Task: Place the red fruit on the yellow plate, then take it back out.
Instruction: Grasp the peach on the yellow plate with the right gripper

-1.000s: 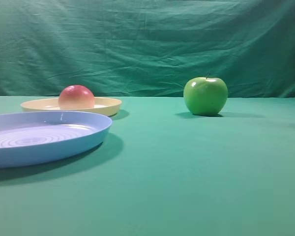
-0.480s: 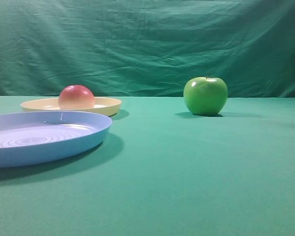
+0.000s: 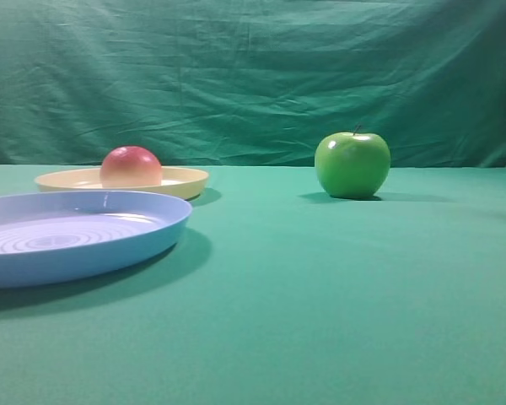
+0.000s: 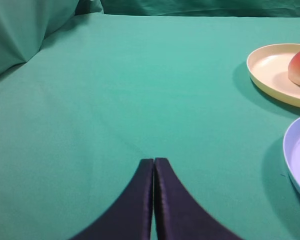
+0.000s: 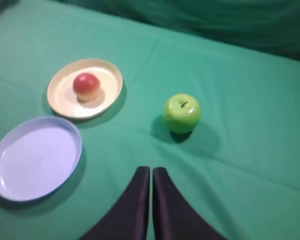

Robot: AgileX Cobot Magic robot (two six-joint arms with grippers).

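The red fruit [image 5: 86, 84] sits on the yellow plate [image 5: 108, 98], far left. Left gripper [image 4: 154, 162] and right gripper [image 5: 151, 171] are both closed and empty, above the green cloth [image 3: 337, 287]. A green apple [image 5: 182, 113] stands right of the plate, a blue plate [image 5: 35, 157] near left.

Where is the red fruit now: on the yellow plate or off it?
On it. The red fruit sits inside the yellow plate, with no gripper touching it.
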